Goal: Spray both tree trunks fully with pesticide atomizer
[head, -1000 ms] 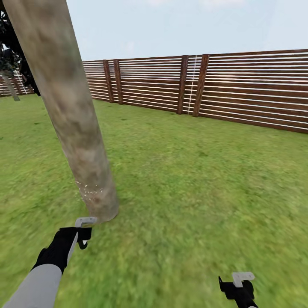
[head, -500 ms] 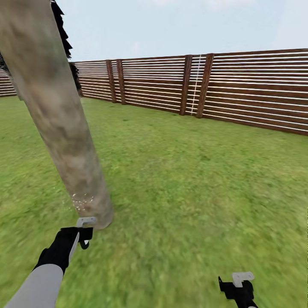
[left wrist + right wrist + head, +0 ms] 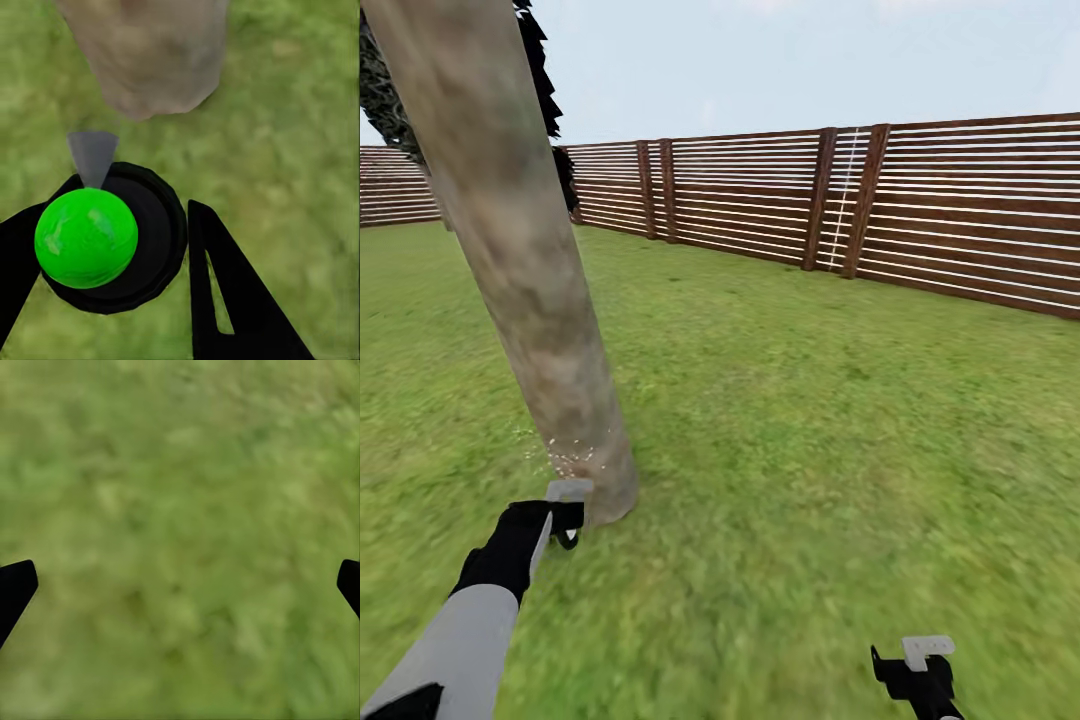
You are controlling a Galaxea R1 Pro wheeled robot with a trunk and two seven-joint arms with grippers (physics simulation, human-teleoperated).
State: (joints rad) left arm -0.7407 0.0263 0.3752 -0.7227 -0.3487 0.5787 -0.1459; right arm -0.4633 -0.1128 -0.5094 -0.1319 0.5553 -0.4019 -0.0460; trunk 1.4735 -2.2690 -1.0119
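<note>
Gripping the pesticide atomizer point(image 3: 97, 240), the left tool point(image 3: 120, 255) has its black fingers point(image 3: 225, 300) on either side of the sprayer's round black body with the bright green ball on top; the grey nozzle point(image 3: 93, 156) points at the base of the tree trunk point(image 3: 146, 56). In the head view the left tool point(image 3: 565, 515) sits low, just beside the foot of the tree trunk point(image 3: 520, 260), with the sprayer's pale part point(image 3: 568, 490) near the bark. Pesticide point(image 3: 570, 458) shows as whitish specks on the lowest part of the bark, a few over the grass beside it; higher bark looks plain mottled beige. One thick trunk in view, leaning in the picture; a dark narrow tree point(image 3: 545, 90) stands behind it by the fence point(image 3: 920, 215). Right tool point(image 3: 922, 668) hangs well apart over the lawn point(image 3: 810, 420); right wrist view has its two fingertips point(image 3: 15, 585) spread wide, nothing but grass between. Two tools, one atomizer, one trunk counted.
</note>
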